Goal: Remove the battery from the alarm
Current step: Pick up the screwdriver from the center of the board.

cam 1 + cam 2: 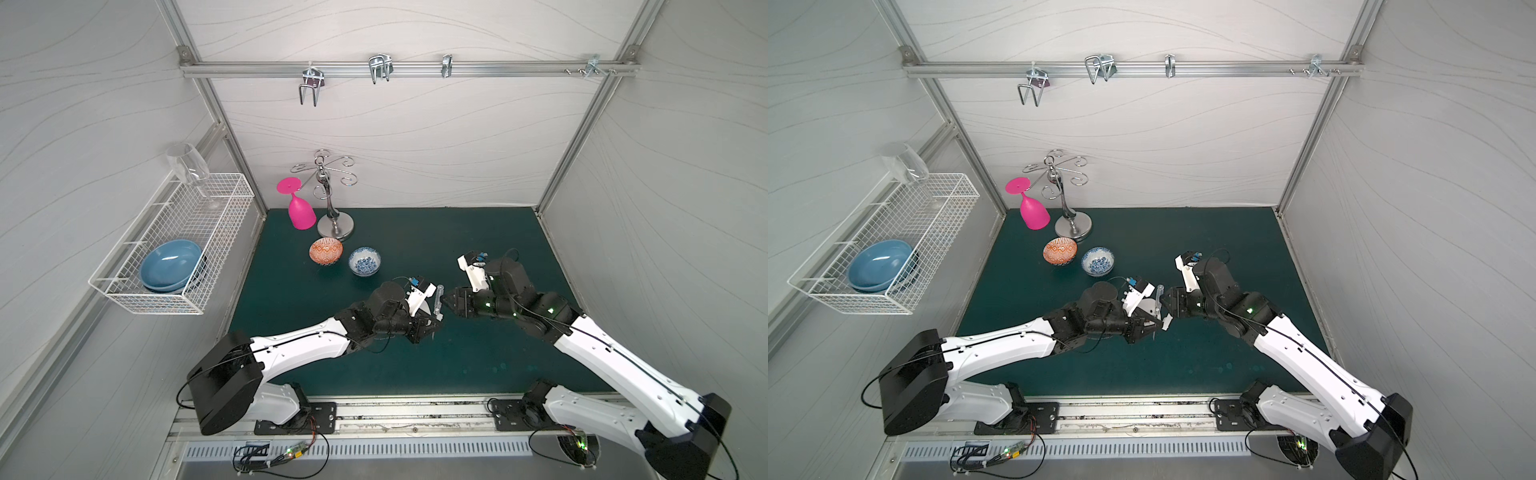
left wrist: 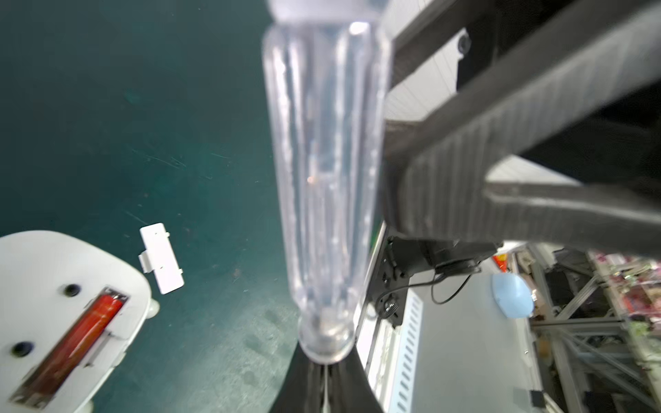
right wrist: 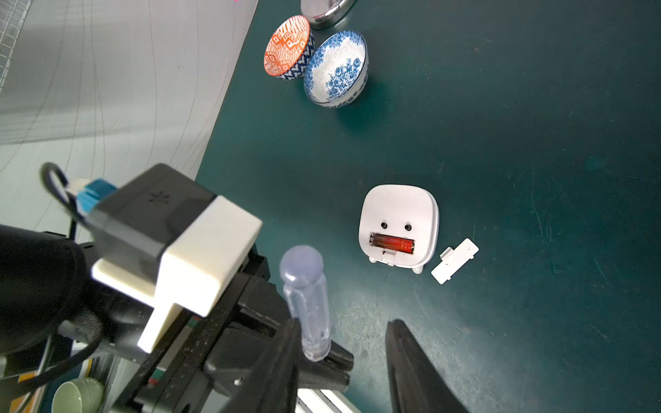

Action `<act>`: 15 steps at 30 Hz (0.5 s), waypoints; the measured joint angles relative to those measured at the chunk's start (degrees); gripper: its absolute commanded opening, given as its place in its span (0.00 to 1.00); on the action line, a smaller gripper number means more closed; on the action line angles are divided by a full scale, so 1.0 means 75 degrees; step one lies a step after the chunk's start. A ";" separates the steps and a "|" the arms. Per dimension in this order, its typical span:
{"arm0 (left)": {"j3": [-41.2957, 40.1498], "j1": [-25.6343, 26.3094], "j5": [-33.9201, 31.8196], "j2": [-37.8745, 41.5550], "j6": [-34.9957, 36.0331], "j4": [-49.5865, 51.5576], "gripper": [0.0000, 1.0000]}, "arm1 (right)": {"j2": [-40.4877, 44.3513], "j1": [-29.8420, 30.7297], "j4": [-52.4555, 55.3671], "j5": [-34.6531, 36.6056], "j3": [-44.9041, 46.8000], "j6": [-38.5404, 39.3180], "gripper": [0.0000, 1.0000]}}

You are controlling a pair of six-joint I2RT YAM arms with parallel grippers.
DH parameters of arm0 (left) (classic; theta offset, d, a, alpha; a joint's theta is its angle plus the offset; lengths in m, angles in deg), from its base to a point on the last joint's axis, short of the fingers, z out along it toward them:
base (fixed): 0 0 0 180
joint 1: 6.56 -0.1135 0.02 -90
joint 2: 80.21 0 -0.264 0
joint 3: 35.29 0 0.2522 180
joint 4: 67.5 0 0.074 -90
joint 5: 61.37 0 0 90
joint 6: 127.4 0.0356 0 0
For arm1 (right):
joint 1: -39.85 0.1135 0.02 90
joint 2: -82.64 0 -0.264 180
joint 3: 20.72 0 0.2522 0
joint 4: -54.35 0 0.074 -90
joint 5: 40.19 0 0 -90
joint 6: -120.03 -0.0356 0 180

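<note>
Currently: alarm (image 3: 397,211) lying back-up on tabletop (image 3: 500,125), compartment open. Battery (image 3: 392,244) seated in the slot, long axis flat, running across the back parallel to the footed edge. Cover (image 3: 455,261) loose just beside the alarm. Left fingers (image 2: 300,393) clamped on screwdriver (image 3: 307,304); right fingers (image 3: 411,364) apart, holding nothing.

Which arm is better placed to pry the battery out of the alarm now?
Left. The left gripper is shut on the screwdriver; the battery lies exposed in the alarm, its compartment open. The right gripper is open and empty.
</note>
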 measured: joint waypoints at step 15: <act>0.0571 -0.0012 0.0134 -0.0061 0.1574 0.1145 0.00 | -0.0717 0.0224 0.0009 -0.0679 -0.0047 -0.0082 0.28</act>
